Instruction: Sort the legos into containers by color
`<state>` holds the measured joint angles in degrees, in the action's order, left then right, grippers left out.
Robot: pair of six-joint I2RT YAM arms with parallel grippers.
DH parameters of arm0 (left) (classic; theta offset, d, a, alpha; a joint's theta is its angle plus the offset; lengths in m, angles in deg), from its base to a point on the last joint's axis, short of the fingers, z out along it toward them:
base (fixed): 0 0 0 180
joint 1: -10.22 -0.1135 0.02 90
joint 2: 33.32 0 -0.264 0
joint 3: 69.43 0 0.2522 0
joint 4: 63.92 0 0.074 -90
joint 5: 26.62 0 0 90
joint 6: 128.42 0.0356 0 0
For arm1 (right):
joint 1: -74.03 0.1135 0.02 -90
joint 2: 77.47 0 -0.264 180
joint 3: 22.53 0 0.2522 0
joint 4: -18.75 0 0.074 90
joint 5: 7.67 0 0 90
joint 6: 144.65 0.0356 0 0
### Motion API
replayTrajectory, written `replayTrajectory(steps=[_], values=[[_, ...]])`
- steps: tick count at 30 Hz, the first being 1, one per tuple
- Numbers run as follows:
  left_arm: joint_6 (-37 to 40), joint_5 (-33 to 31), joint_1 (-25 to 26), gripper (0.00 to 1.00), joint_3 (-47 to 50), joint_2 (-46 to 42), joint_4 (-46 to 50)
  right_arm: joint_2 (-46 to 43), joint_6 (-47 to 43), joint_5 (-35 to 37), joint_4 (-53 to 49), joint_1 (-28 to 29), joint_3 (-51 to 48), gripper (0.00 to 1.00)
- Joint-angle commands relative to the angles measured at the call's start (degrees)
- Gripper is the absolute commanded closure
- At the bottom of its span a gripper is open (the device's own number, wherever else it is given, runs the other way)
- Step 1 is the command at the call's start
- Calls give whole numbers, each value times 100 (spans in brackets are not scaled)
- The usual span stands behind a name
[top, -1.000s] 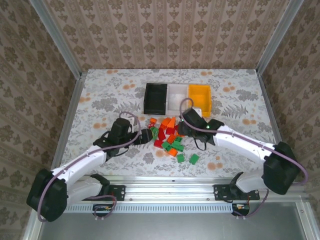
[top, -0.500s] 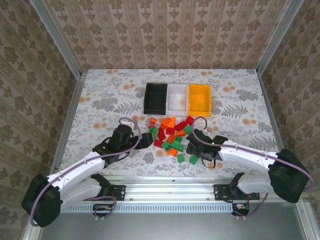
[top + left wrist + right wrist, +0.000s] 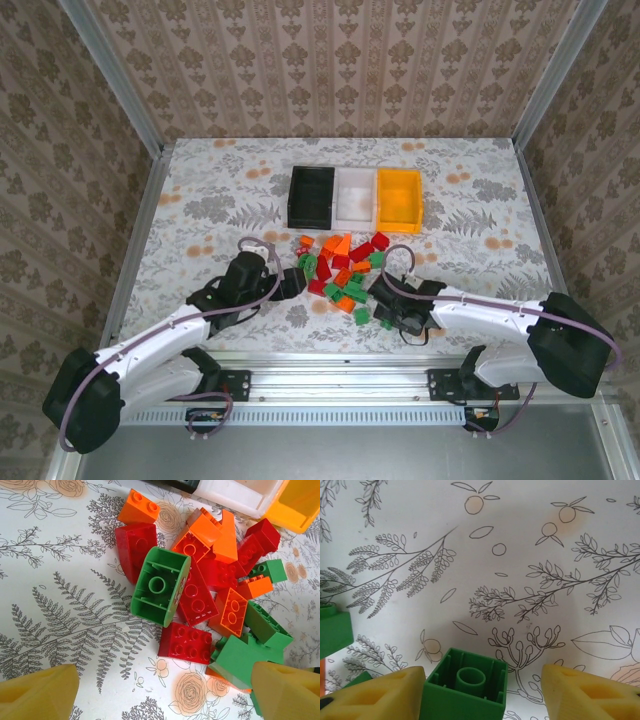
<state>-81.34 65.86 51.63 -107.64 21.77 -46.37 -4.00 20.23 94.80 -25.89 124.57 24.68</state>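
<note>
green brick (image 3: pixel 465 692) cut off by bottom edge; bins (image 3: pixel 235 494) cropped at top.

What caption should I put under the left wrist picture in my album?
Open left end effector over a pile of red, orange and green legos.

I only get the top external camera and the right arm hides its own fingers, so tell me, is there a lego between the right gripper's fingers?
Observer: Yes. The right wrist view shows a green lego lying hollow side up between the fingers of the right gripper, touching one finger with a gap to the other.
Operator: And the left gripper?
Observer: In the left wrist view, the left gripper is open at the edge of a pile of red, orange and green legos.
</note>
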Motion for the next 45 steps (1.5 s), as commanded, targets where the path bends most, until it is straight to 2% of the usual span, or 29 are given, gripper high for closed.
replayTrajectory(steps=[1,5,13,21,25,29,33,38,45], values=[[-63,-105,49,9,1,-44,16,-59,238,60,-103,61,-159,44],[-77,-112,68,9,-15,42,-57,-28,139,101,-34,76,-122,53],[-116,-37,144,8,-190,407,-115,-61,-237,422,-17,170,114,85],[-138,179,142,7,-597,821,-120,-260,-1024,1155,-200,225,633,87],[5,127,139,7,-910,942,130,-368,-1865,1110,-47,-297,973,86],[82,-61,121,6,-1063,901,346,-76,-2756,695,559,-1154,1357,89],[-64,-65,21,6,-1045,791,388,719,-3485,556,825,-1731,2229,90],[-146,-84,-1,6,-1045,542,588,1884,-3978,4,1096,-2576,3427,90],[-193,-266,-29,6,-936,46,861,3408,-4417,-128,728,-3294,5079,88]])
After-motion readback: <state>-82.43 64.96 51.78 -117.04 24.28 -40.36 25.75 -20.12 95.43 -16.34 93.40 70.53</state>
